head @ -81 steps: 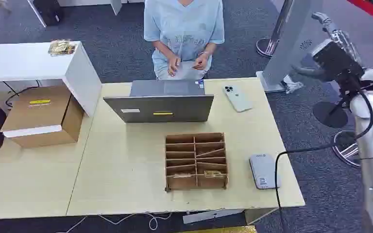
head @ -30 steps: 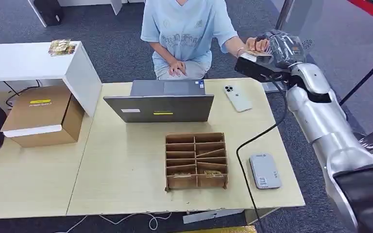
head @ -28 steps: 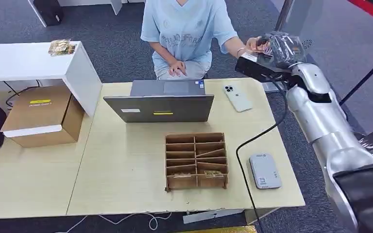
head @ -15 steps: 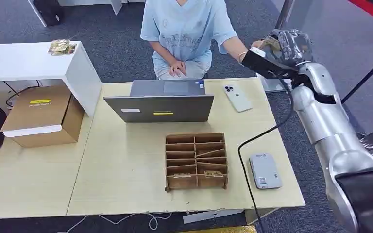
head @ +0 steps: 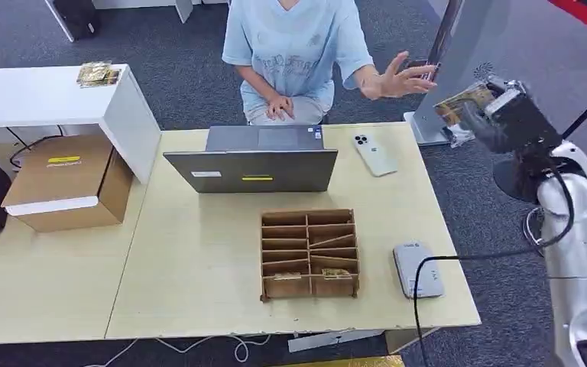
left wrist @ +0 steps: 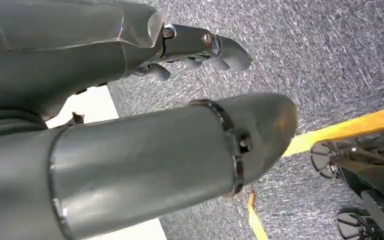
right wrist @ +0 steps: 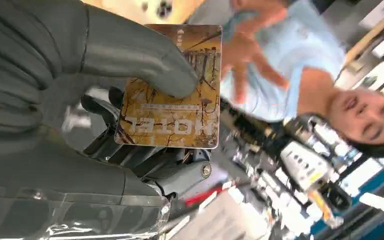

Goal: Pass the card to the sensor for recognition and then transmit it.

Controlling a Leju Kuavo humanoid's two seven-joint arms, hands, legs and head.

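Observation:
My right hand [head: 488, 116] is raised past the table's far right corner and holds a golden-brown hotel card [head: 461, 99]. In the right wrist view the thumb [right wrist: 145, 65] presses the card [right wrist: 172, 95] against the darker fingers behind it. The grey card sensor [head: 418, 269] lies flat near the table's front right edge, well below and nearer than the hand. A person in a light blue shirt [head: 294, 46] sits behind the table with one empty hand [head: 397, 76] spread toward my right hand. My left hand [left wrist: 200, 47] hangs over the carpet, holding nothing.
On the table stand a grey laptop [head: 252, 162], a white phone [head: 373, 154] and a wooden slotted card box [head: 308, 252]. A cardboard box [head: 65, 182] and a white shelf [head: 46, 95] are at the left. A grey pillar stand [head: 458, 46] rises behind my right hand.
My right hand met the person's hand, then drew back to the right with the card in it. The person's hand has let go and now spreads open.

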